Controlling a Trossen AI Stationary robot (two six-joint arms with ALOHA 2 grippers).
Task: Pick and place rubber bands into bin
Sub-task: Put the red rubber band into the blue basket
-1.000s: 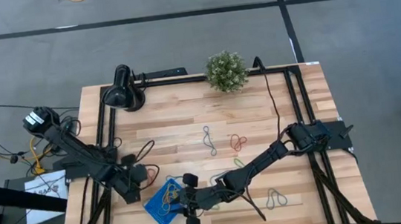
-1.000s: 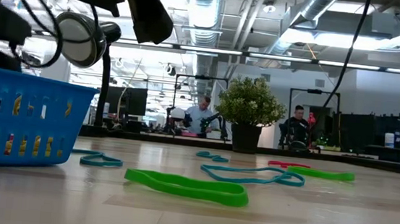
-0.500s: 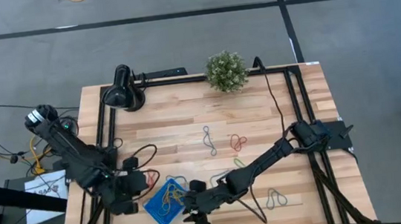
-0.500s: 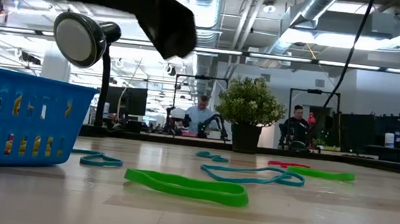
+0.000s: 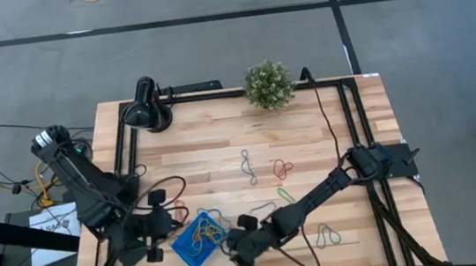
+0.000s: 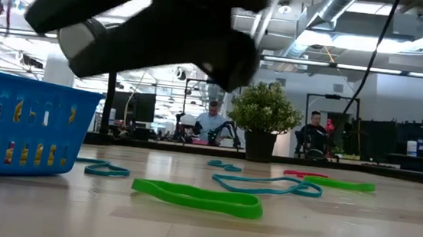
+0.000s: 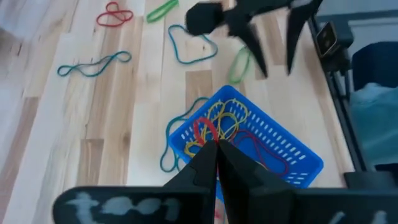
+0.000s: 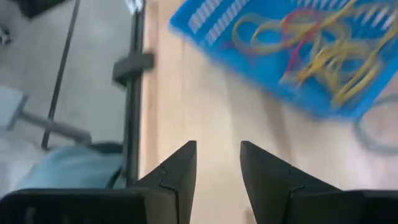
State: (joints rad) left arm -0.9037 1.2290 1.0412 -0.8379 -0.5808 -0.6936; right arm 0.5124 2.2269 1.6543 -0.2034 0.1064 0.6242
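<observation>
The blue bin [image 5: 198, 240] sits near the table's near edge, with yellow, red and orange rubber bands [image 7: 225, 121] heaped inside it. More bands lie flat on the wood: a green one [image 6: 197, 198], a grey-blue one [image 6: 263, 186], a red one [image 5: 284, 168] and a grey one [image 5: 327, 234]. A teal loop [image 7: 171, 152] lies against the bin's wall. My left gripper [image 7: 216, 149] is shut on a red band, left of the bin. My right gripper [image 8: 217, 168] is open and empty, above bare wood just right of the bin [image 8: 298, 56].
A black round lamp [image 5: 145, 107] and a small potted plant [image 5: 268, 84] stand at the far edge. Black cables [image 5: 169, 189] loop on the wood left of the bin. A metal frame rail [image 8: 132, 93] runs beside the table's edge. People sit in the room behind [image 6: 213, 122].
My right gripper has drawn away from the bin toward the table's right and near edge. My left gripper has pulled back toward the near left corner. The bin and the loose bands have stayed where they were.
</observation>
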